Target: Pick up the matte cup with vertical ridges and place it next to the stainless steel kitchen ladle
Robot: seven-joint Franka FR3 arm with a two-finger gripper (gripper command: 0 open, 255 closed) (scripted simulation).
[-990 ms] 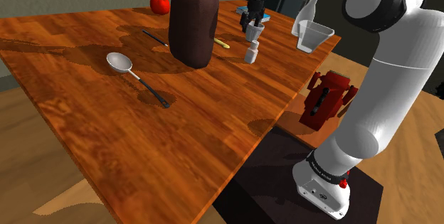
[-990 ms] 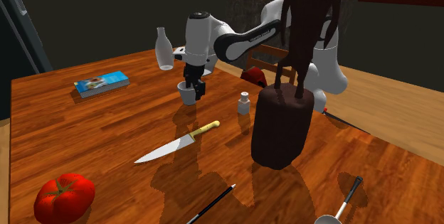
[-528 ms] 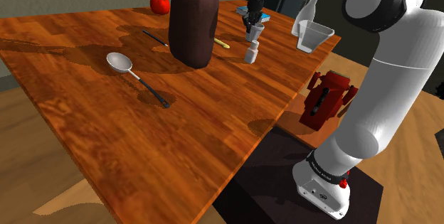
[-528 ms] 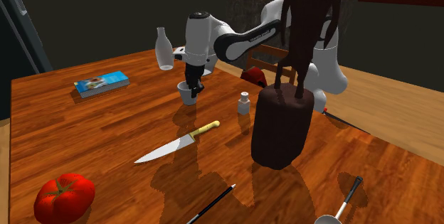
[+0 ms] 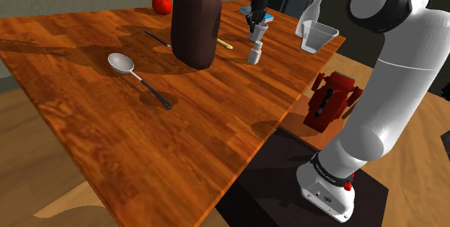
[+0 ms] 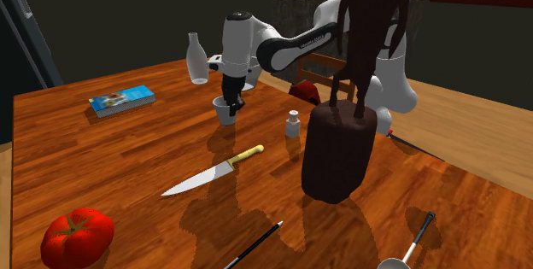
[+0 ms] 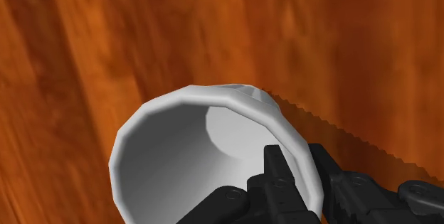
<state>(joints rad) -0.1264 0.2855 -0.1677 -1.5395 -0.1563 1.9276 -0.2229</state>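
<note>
A pale grey cup (image 5: 258, 30) stands upright on the wooden table (image 5: 216, 132), near the far corner beside the arm. My black gripper (image 5: 254, 24) comes down from above and is shut on the cup's rim. In the wrist view one finger is inside the cup (image 7: 199, 137) and the other outside, so the gripper (image 7: 295, 160) pinches the wall. From the second exterior view the cup (image 6: 224, 112) sits under the gripper (image 6: 231, 105). The metal ladle (image 5: 134, 72) lies flat far toward the shoulder view's left, nearer the camera than a tall statue; its handle (image 6: 418, 231) shows at the second exterior view's lower right.
A tall dark brown statue (image 5: 195, 27) stands between cup and ladle. A small white shaker (image 5: 254, 52), a knife (image 6: 209, 173), a pen (image 6: 254, 246), a tomato (image 6: 75, 235), a book (image 6: 122, 99), a glass bottle (image 6: 197, 58) and a clear jug (image 5: 317, 36) share the table.
A second ago the fingers stood open around the cup's rim; they have since shut on it. Cup and arm have barely moved over the last half second.
</note>
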